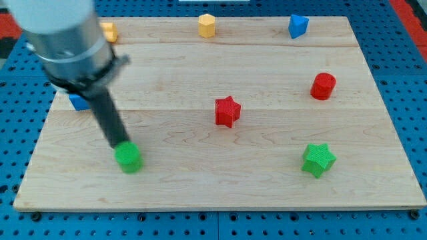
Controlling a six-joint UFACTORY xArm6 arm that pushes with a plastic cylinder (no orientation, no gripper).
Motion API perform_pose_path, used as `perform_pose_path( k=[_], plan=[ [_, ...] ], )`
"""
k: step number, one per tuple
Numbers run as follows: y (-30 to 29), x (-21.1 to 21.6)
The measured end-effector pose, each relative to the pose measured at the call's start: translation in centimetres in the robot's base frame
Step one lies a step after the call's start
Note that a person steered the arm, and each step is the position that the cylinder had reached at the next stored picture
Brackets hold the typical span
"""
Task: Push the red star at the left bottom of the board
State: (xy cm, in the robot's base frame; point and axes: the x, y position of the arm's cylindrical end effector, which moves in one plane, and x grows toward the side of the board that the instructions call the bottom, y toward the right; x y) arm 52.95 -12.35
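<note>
The red star [227, 111] lies near the middle of the wooden board [220, 180]. My tip [122, 144] is at the view's left, touching the top edge of a green round block [128, 158]. The rod slants up to the view's upper left into the grey arm body [63, 37]. The red star is well to the right of my tip and slightly higher in the view.
A green star [317, 159] lies at the lower right. A red cylinder [323, 86] sits at the right. A blue block [298, 25], a yellow block [207, 25] and an orange block [109, 31] line the top edge. A blue block [79, 102] is partly hidden behind the rod.
</note>
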Motion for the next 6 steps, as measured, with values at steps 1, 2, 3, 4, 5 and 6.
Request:
perform_pose_path(
  k=[1, 2, 3, 4, 5, 6],
  plan=[
    [5.2, 2.5],
    [8.4, 1.9],
    [15.9, -0.5],
    [16.5, -8.2],
    [14.6, -10.9],
    [7.2, -8.4]
  ],
)
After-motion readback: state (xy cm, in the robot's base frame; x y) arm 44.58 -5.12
